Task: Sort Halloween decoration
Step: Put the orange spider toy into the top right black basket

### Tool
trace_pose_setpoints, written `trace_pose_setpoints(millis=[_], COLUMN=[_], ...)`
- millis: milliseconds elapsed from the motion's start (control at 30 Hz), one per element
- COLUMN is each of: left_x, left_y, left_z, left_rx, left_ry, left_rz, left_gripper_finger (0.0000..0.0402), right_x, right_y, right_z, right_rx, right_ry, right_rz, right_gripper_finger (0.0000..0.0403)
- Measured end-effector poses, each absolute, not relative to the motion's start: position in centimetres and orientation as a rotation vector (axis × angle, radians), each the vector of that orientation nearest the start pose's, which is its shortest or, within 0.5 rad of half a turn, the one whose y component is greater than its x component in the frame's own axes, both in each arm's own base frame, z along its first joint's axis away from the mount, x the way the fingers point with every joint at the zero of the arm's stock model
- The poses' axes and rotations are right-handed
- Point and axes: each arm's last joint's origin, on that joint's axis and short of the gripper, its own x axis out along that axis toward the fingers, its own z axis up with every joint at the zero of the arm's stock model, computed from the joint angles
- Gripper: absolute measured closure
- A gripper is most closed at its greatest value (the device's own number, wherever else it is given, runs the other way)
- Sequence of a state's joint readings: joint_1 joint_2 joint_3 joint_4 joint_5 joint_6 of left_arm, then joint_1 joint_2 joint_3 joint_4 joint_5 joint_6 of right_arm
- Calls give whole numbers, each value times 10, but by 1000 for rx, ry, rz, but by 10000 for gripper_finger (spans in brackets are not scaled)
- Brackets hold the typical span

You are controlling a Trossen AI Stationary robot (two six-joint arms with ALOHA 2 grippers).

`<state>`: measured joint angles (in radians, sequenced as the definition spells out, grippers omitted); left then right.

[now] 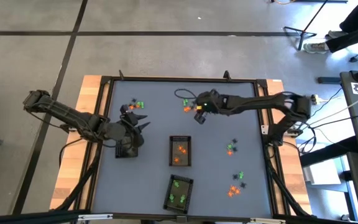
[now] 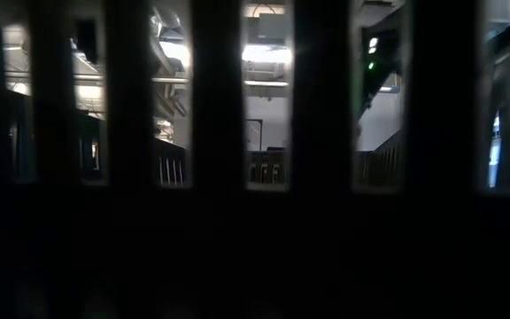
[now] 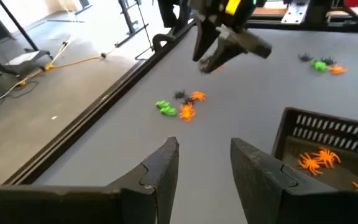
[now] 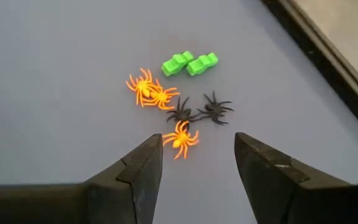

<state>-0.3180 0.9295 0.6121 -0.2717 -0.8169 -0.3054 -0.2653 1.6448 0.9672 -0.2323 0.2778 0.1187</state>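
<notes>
Hung open, the right gripper [image 4: 194, 165], low in the right wrist view, just over an orange spider [image 4: 180, 138]. Better to drop straight and pinch only that one, missing the black spiders [image 4: 199, 111] above. Waited open too, the left gripper [image 3: 204, 171], low in its own view.

Up top, the high view looks straight down, far enough off to take in the whole table [image 1: 142, 180], both arms and the floor around it. The low view sits at table height facing the room, but dark bars [image 2: 215, 159] stand right against the lens; only slivers of a lit room show between them. The left wrist view looks forward and down across the table from well above it, its own fingers [image 3: 160, 171] in front, the other arm farther off. The right wrist view hangs very close over a cluster of spiders [image 4: 173, 109]. The high view shares that cluster [image 1: 187, 107].
</notes>
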Motion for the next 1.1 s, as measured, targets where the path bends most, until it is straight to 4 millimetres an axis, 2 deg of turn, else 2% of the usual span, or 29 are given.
trace_pose_setpoints(millis=[200,367,567,733,833,1100], left_x=[184,184,184,184,184,184], left_y=[-39,-39,-39,-39,-39,-39], left_z=[246,246,246,246,246,246], left_rx=[22,23,24,24,24,24], left_ry=[430,431,433,432,432,432], left_rz=[528,528,527,528,527,527], left_gripper_finger=[264,264,264,264,264,264], right_x=[323,325,326,326,326,322], right_y=[-100,-112,-124,-126,-126,-125], right_z=[155,138,123,118,119,131], right_rx=[97,125,158,165,165,160], right_ry=[947,962,973,985,985,972], right_rz=[-541,-547,-552,-545,-541,-547], right_gripper_finger=[206,206,206,211,240,357])
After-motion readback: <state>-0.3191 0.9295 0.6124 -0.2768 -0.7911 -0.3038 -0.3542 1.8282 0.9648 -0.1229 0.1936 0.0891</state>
